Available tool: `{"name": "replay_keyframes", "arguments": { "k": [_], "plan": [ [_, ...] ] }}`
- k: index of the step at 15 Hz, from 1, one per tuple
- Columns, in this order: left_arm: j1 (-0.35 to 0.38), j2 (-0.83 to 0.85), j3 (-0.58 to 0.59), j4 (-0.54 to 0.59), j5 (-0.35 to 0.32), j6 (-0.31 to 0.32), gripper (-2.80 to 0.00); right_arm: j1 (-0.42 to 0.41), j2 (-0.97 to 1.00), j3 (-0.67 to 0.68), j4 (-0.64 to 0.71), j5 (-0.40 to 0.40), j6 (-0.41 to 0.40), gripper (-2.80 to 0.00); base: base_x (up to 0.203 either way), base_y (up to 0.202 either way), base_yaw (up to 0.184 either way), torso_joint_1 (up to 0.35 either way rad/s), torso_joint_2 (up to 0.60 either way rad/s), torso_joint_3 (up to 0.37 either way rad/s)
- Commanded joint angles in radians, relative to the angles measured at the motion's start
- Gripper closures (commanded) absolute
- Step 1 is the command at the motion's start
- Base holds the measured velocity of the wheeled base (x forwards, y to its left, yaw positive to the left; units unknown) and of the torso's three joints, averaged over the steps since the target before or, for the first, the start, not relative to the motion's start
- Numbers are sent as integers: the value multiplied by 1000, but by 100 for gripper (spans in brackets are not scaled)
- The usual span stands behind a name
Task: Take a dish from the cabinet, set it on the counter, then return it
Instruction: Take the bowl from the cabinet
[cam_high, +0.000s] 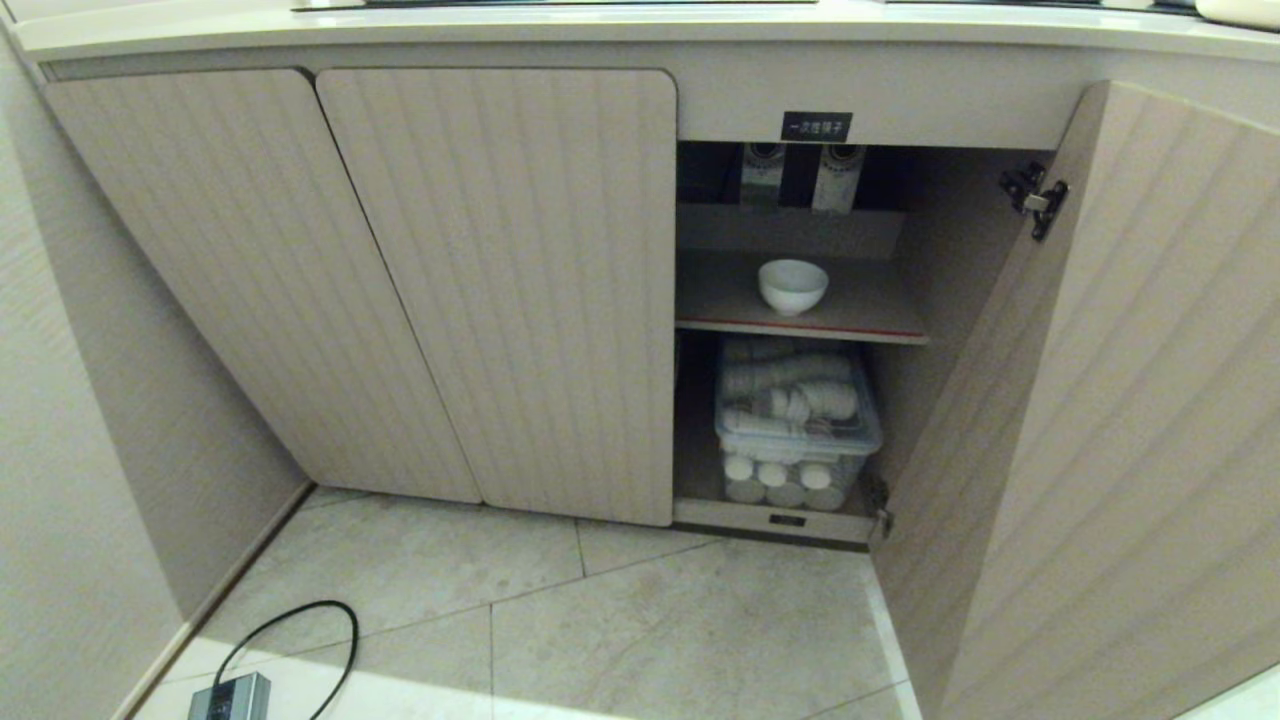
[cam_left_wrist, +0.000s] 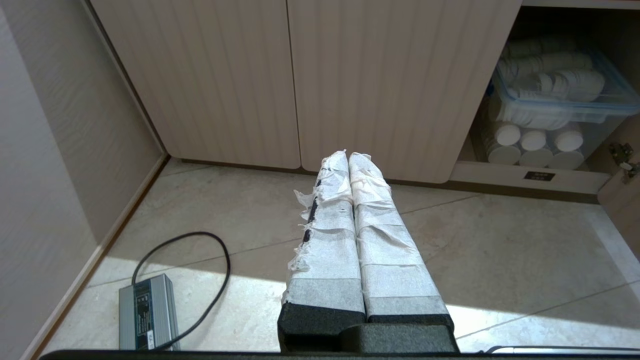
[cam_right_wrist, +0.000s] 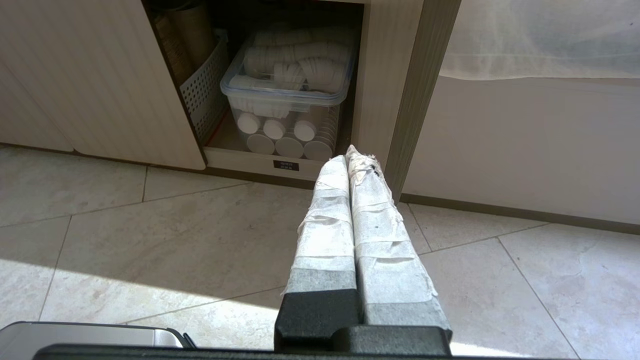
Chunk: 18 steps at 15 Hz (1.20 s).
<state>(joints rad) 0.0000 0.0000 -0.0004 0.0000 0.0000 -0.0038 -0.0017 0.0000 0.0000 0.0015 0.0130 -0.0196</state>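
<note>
We see the dish (cam_high: 792, 286) on the upper shelf (cam_high: 880, 315) inside the cabinet (cam_high: 500, 290), whose right door (cam_high: 1120, 420) stands open. Below it sits a bin (cam_high: 797, 425) of what may be cups. The counter (cam_high: 640, 30) runs above; a cable (cam_high: 300, 640) lies on the floor, left.

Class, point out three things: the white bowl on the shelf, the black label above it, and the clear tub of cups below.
bowl (cam_high: 793, 286): head view, its outer wall.
black label (cam_high: 816, 126): head view, its middle.
clear tub (cam_high: 797, 437): head view, its front rim.
</note>
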Motion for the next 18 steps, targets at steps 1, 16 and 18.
{"name": "replay_keyframes", "arguments": {
  "k": [1, 16, 18],
  "plan": [
    [0, 0, -1, -1, 0, -1, 0, 0, 0, 0, 0, 1, 0, 0, 0, 0, 0, 0, 0, 0],
    [0, 0, -1, 0, 0, 1, 0, 0, 0, 0, 0, 1, 0, 0, 0, 0, 0, 0, 0, 0],
    [0, 0, -1, 0, 0, 1, 0, 0, 0, 0, 0, 1, 0, 0, 3, 27, -5, 3, 3, 3]
  ]
}}
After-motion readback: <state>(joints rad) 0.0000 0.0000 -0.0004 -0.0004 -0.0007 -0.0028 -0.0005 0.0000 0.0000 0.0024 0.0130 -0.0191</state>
